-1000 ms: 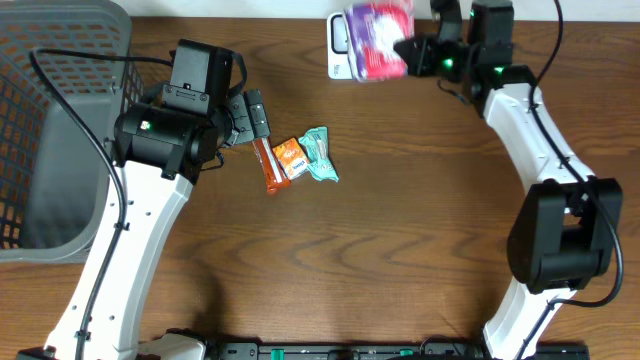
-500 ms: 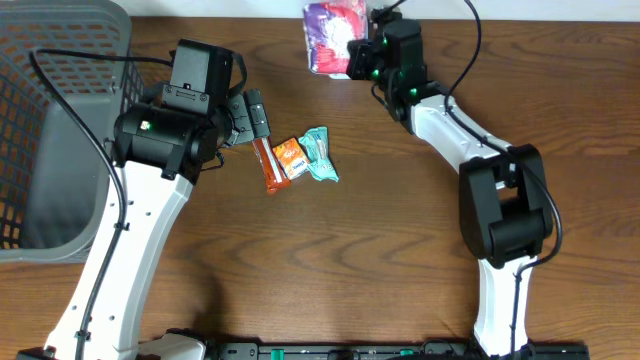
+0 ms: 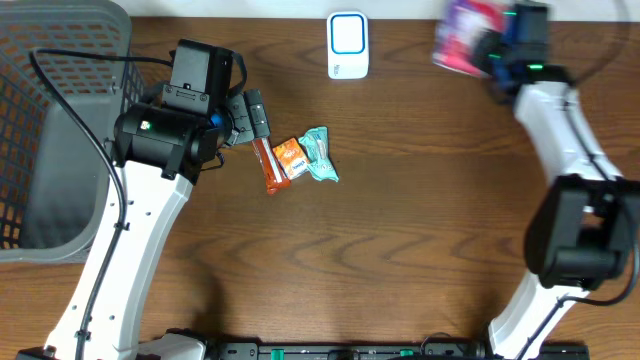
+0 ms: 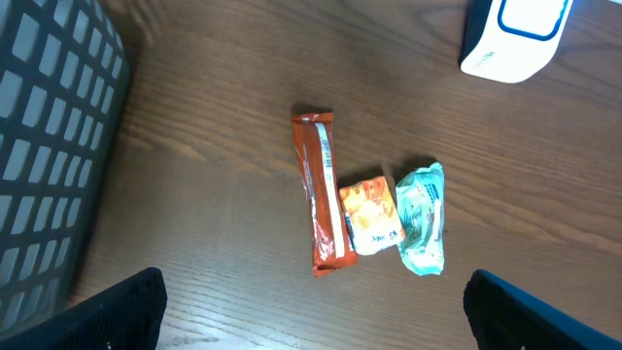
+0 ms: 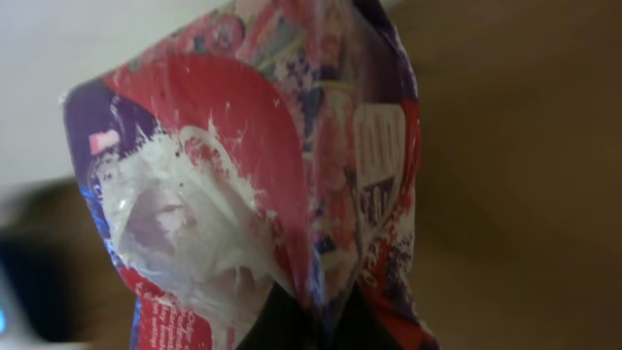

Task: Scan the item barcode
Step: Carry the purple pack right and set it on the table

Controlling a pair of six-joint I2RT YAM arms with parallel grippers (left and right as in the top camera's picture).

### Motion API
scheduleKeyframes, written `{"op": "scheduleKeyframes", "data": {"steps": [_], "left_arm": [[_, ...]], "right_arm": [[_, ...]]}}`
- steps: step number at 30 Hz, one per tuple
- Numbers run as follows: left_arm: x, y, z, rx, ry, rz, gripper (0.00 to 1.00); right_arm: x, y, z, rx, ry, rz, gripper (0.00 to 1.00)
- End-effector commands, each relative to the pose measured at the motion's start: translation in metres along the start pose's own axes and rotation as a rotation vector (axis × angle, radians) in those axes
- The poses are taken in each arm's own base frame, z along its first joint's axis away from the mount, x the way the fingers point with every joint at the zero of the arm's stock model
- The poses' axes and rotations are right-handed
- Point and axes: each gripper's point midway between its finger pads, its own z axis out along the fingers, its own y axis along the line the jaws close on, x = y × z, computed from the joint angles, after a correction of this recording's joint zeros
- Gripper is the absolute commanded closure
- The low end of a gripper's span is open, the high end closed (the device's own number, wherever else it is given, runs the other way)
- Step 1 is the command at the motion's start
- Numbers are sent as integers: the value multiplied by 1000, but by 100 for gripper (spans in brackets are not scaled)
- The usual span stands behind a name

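Note:
My right gripper [image 3: 497, 47] is shut on a purple and red snack bag [image 3: 463, 44], held in the air at the far right, well to the right of the white and blue scanner [image 3: 347, 45]. The overhead view shows the bag blurred. In the right wrist view the crinkled bag [image 5: 272, 165] fills the frame and its lower edge is pinched in my right gripper [image 5: 306, 326]. No barcode shows on it. My left gripper [image 3: 256, 118] hangs open above the table, just left of the loose packets. Its fingertips [image 4: 121, 311] have nothing between them.
A red-orange bar [image 4: 323, 192], an orange packet [image 4: 371, 214] and a teal packet [image 4: 423, 219] lie together on the wooden table. A grey mesh basket [image 3: 50, 120] stands at the far left. The scanner [image 4: 515, 34] sits at the table's back edge.
The right arm swung the bag from over the scanner to the left, then far to the right. The left arm has not moved.

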Motion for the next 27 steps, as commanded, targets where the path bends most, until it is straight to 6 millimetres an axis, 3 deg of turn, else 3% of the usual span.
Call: {"op": "scheduleKeyframes", "data": {"steps": [1, 2, 4, 9, 12, 14, 18, 20, 22, 25, 27], "left_arm": [[-5, 2, -4, -4, -17, 0, 2], [-5, 2, -4, -4, -17, 0, 2], [-5, 2, -4, -4, -17, 0, 2], [-5, 2, -4, -4, -17, 0, 2], [-5, 2, -4, -5, -17, 0, 2], [-5, 2, -4, -5, -17, 0, 2], [-5, 2, -4, -4, -17, 0, 2], [-5, 2, -4, -5, -17, 0, 2], [-5, 2, -4, -4, -17, 0, 2], [-5, 2, -4, -5, -17, 0, 2], [-5, 2, -4, -4, -17, 0, 2]], "right_arm": [[-6, -79, -4, 237, 9, 23, 99], [-4, -96, -3, 264, 27, 43, 93], [-1, -120, -1, 279, 57, 79, 43], [9, -156, -5, 268, 137, 135, 23], [5, -162, -18, 255, 140, 157, 22], [-3, -150, -26, 192, 130, 141, 22], [-16, -95, -46, -72, 117, 76, 24], [-12, -54, -55, -266, 141, 22, 25], [-5, -27, -59, -375, 164, -21, 27], [11, -15, -49, -347, 190, -100, 43], [21, -22, -35, -237, 203, -129, 61]]}}
